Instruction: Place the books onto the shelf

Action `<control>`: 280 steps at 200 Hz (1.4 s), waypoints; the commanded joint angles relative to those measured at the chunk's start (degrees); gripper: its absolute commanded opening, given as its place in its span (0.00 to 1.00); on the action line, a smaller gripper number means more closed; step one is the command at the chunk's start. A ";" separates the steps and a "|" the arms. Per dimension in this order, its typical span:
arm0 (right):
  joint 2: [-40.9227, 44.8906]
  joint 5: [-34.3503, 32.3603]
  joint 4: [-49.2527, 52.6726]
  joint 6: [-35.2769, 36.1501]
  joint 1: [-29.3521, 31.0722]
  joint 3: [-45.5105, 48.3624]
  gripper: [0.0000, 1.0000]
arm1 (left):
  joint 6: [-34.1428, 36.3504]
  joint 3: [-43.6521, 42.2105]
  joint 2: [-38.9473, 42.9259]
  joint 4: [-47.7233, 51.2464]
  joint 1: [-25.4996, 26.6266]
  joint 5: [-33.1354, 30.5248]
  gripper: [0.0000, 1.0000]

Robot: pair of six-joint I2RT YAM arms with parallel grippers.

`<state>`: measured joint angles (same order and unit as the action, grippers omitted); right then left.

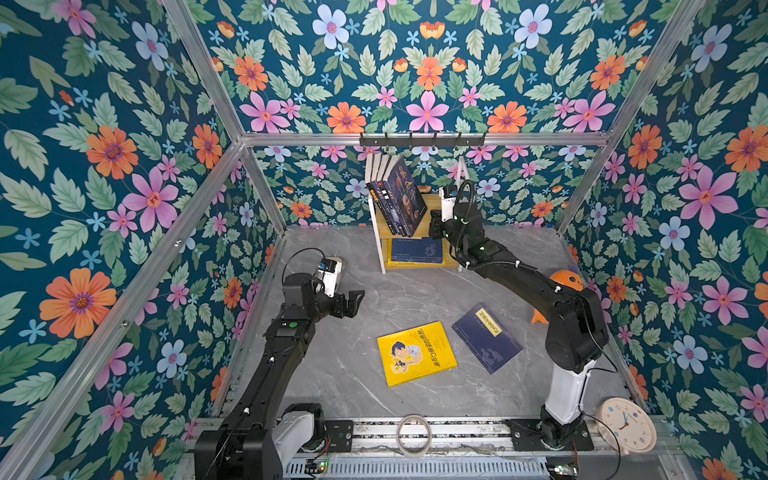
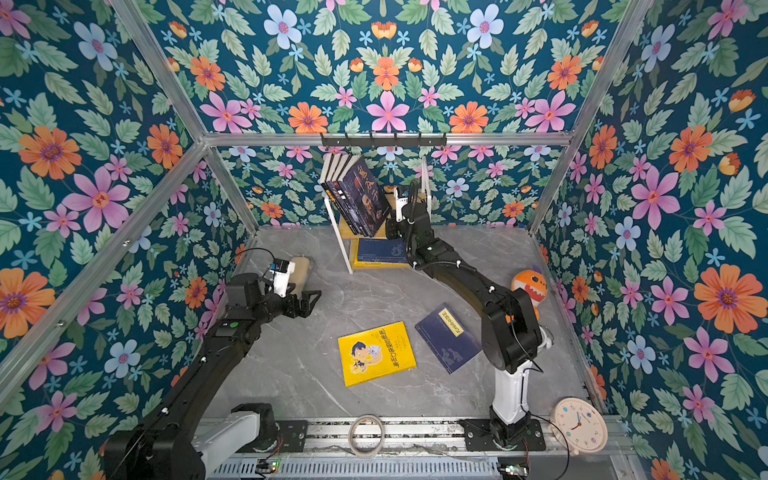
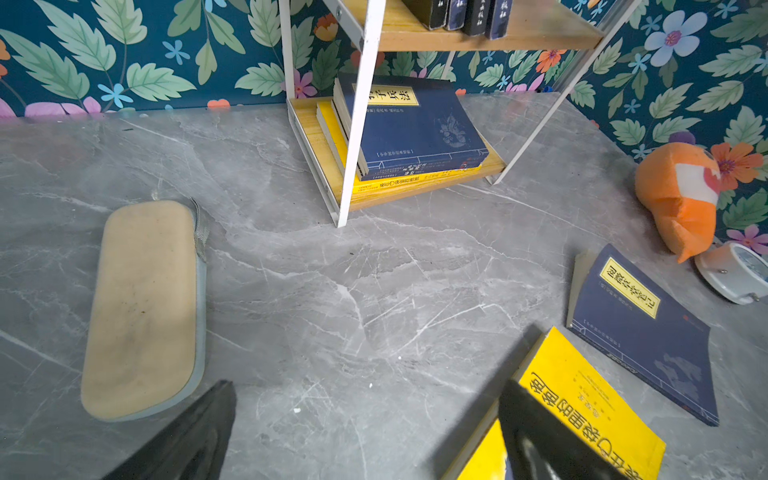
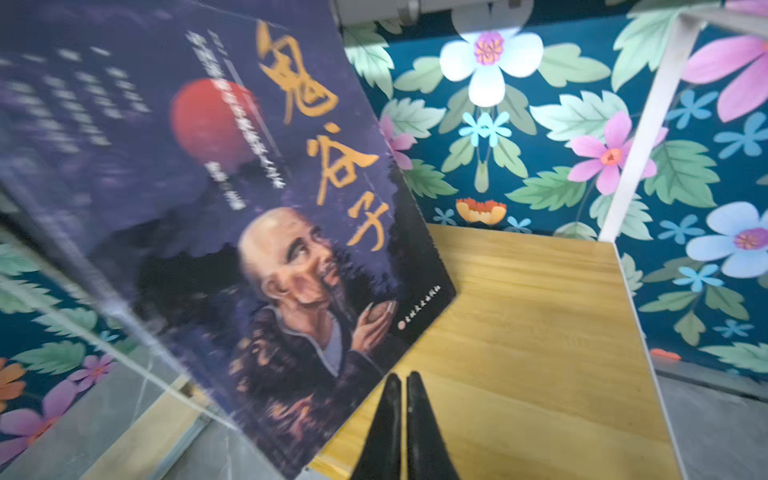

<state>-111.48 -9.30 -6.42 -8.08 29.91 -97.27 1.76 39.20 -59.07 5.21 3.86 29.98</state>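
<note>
Top view: left gripper [image 1: 351,305] spread wide, empty; right gripper [image 1: 434,226] closed on nothing, up at the shelf [image 1: 376,237].
Yellow book [image 1: 417,353] lies flat just beside the left gripper, long axis arm-to-arm; navy book [image 1: 486,338] lies beyond it, toward the right arm.

Arms: left arm [image 1: 257,386] and right arm [image 1: 573,324] have matte black links, with a white lower segment [image 1: 569,390] by each base. Green round mark [image 1: 293,324] on the left forearm; white camera block [image 1: 330,272] at its 1 o'clock, with thin black cable loop [image 1: 299,251]. Along the right arm: ribbed black conduit [image 1: 498,262], small white fasteners [image 1: 517,263]. The right gripper [image 4: 401,376] has slim, black, tapered fingers [image 4: 388,419].
</note>
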 commanded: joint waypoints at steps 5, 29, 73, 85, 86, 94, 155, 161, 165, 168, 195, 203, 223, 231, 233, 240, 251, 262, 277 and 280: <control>-5.86 -7.22 11.77 -0.01 -0.08 -9.43 0.00 | 0.30 -0.01 0.96 -0.81 0.00 0.42 1.00; -12.93 -8.35 20.30 -1.49 -0.19 -21.37 0.00 | 0.13 0.62 0.68 -0.48 0.05 0.30 1.00; -21.61 -4.21 26.05 -3.41 -0.91 -31.92 0.00 | 0.52 0.59 1.15 -0.16 0.45 0.10 1.00; -22.94 -2.27 25.19 -3.94 -1.16 -32.98 0.00 | 0.43 0.92 1.06 0.05 0.49 0.13 1.00; -23.01 -2.15 25.12 -3.95 -1.17 -33.07 0.00 | 0.43 0.90 1.06 0.06 0.51 0.15 1.00; -24.00 -0.59 24.56 -4.05 -1.26 -33.94 0.00 | 0.42 0.76 1.06 -0.02 0.54 0.27 1.00; -30.28 8.42 23.77 -4.18 -1.48 -41.04 0.00 | 0.35 0.78 0.46 -0.25 0.62 0.01 1.00; -30.85 9.03 23.98 -4.51 -1.44 -41.96 0.00 | 0.32 0.99 0.36 -0.23 0.62 0.04 1.00; -31.16 9.26 23.99 -4.66 -1.44 -42.53 0.00 | 0.27 1.05 0.27 -0.08 0.62 0.02 1.00; -31.50 9.41 24.00 -4.79 -1.50 -42.97 0.00 | 0.26 1.13 0.19 0.03 0.61 0.01 1.00; -34.26 9.18 25.83 -4.96 -1.44 -47.88 0.00 | 0.25 0.80 0.34 -0.18 0.71 0.19 1.00; -34.50 8.75 26.61 -5.25 -1.45 -48.79 0.00 | 0.34 0.93 0.24 -0.25 0.71 0.02 1.00; -34.14 8.40 26.60 -5.12 -1.44 -48.88 0.00 | 0.12 1.29 0.09 0.16 0.71 0.00 1.00; -33.76 7.41 27.08 -4.81 -1.44 -48.90 0.00 | 0.26 1.15 0.18 0.06 0.76 0.00 1.00; -33.66 7.02 27.31 -4.77 -1.44 -48.89 0.00 | 0.33 0.99 0.18 0.02 0.72 0.02 1.00; -32.96 5.60 28.15 -4.75 -1.45 -48.69 0.00 | 0.45 0.72 0.12 -0.16 0.71 0.00 1.00; -31.40 3.24 29.24 -5.08 -1.51 -47.37 0.00 | 0.46 0.82 -0.08 -0.29 0.71 -0.15 1.00; -29.49 2.39 28.95 -5.06 -1.52 -45.08 0.00 | 0.10 1.18 -0.38 -0.14 0.71 -0.12 1.00; -26.86 0.95 28.61 -4.76 -1.61 -42.64 0.00 | 0.05 0.91 -0.24 -0.28 0.72 0.06 1.00; -26.35 0.69 28.65 -4.76 -1.61 -42.32 0.00 | 0.04 0.77 -0.26 -0.37 0.71 -0.04 1.00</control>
<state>-140.99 -5.15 18.74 -12.82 28.29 -141.91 1.80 40.01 -59.33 5.98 4.60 29.91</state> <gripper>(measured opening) 0.064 0.997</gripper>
